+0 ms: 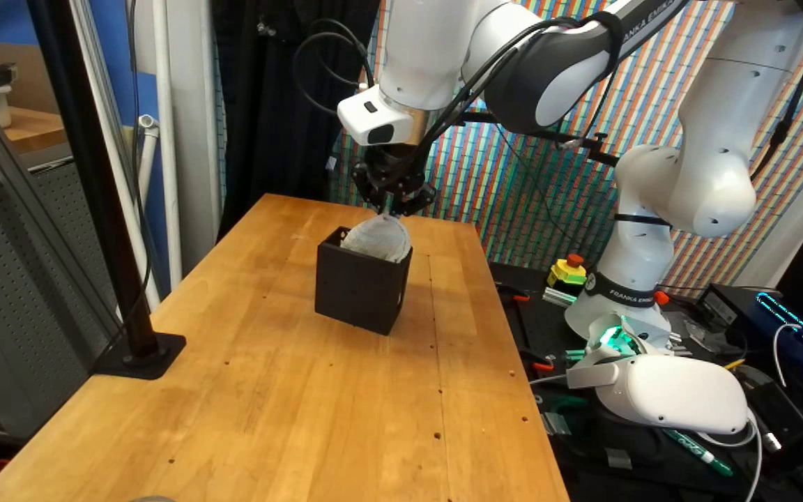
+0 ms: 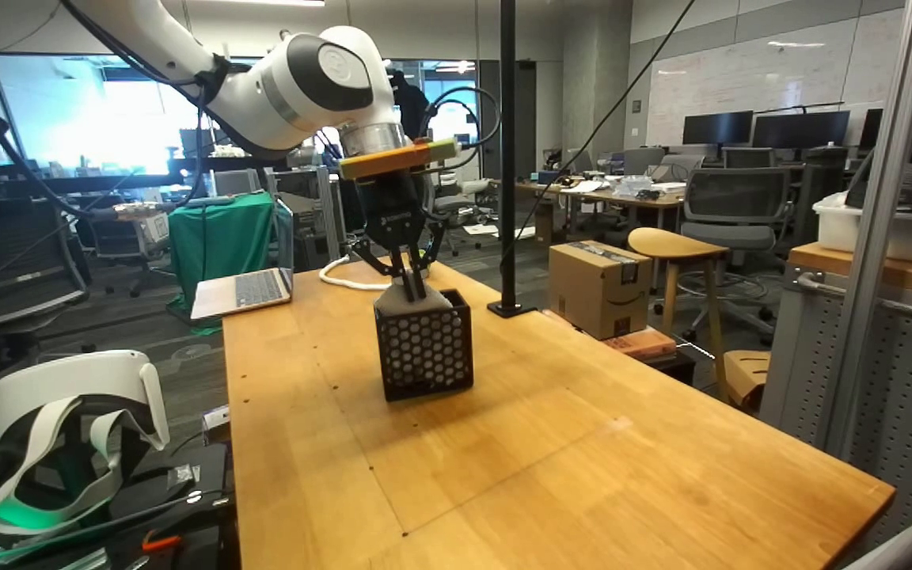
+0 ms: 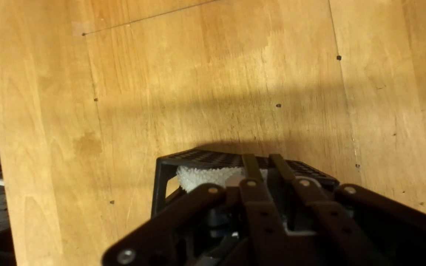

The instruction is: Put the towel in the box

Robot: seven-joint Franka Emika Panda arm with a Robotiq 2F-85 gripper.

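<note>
We logged the pale towel (image 1: 377, 238) partly inside the black box (image 1: 360, 289) on the desk (image 1: 269, 390), the towel's crown standing above the rim, pinched in the end effector (image 2: 415, 296).

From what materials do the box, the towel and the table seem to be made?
The box is probably matt black plastic: one wall is honeycombed. The towel looks like whitish fabric, maybe terry; its surface is fuzzy. The table seems wooden, perhaps varnished: grain shows.

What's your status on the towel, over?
Gripper right at towel, grip unclear. Towel partly inside box, top sticking out. No obstruction seen.
</note>
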